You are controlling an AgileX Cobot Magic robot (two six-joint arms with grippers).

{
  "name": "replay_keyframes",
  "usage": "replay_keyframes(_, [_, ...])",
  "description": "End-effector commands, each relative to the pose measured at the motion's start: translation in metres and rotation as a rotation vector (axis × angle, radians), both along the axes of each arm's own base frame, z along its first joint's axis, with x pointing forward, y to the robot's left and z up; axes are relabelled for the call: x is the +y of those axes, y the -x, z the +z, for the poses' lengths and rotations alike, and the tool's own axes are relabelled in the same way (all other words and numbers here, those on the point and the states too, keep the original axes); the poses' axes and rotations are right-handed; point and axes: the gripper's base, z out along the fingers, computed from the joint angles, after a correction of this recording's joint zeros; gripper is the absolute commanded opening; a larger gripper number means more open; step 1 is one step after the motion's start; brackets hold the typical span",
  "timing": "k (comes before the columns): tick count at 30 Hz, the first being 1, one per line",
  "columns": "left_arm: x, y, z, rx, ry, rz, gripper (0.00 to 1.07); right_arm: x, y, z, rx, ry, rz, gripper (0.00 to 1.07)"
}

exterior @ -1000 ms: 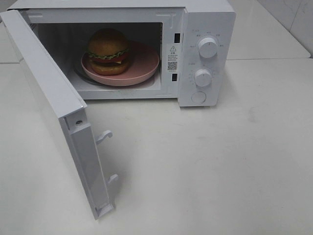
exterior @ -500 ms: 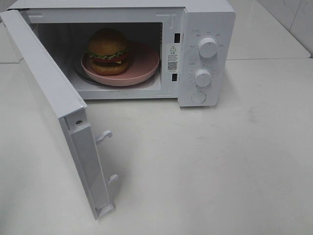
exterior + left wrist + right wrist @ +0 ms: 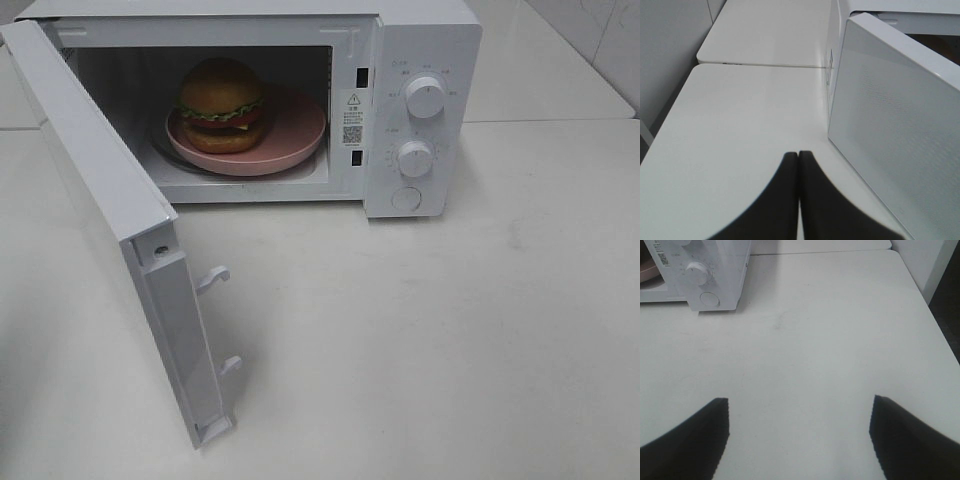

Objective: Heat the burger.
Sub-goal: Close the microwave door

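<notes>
The burger (image 3: 221, 103), with its golden-brown bun, green lettuce and red tomato, stands on a pink plate (image 3: 295, 130) inside the white microwave (image 3: 425, 60). The microwave door (image 3: 110, 210) hangs wide open toward the front left. Neither gripper shows in the exterior high view. In the left wrist view my left gripper (image 3: 798, 155) is shut with nothing between its fingers, hovering over the table just outside the open door (image 3: 895, 130). My right gripper (image 3: 799, 410) is open and empty above bare table, well away from the microwave's knobs (image 3: 697, 272).
Two dials (image 3: 425, 97) and a round button (image 3: 406, 198) sit on the microwave's right panel. The white table (image 3: 450, 330) extends in front and to the right. A seam joins a second table (image 3: 770, 30) behind.
Nothing has moved in the exterior high view; burger, plate and door stand as before.
</notes>
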Motion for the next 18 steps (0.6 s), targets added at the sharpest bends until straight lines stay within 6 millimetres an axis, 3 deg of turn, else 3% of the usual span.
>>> replay_keyframes(1, [0.002, -0.016, -0.016, -0.093, -0.043, -0.004, 0.0, -0.001, 0.003, -0.001, -0.032, 0.001, -0.012, 0.76])
replay_keyframes(11, [0.005, -0.03, -0.054, -0.298, -0.054, 0.03, 0.0, -0.001, 0.003, -0.001, -0.032, 0.001, -0.012, 0.76])
replay_keyframes(18, [0.003, -0.048, -0.065, -0.309, -0.076, -0.005, 0.0, -0.001, 0.003, -0.001, -0.032, 0.001, -0.012, 0.76])
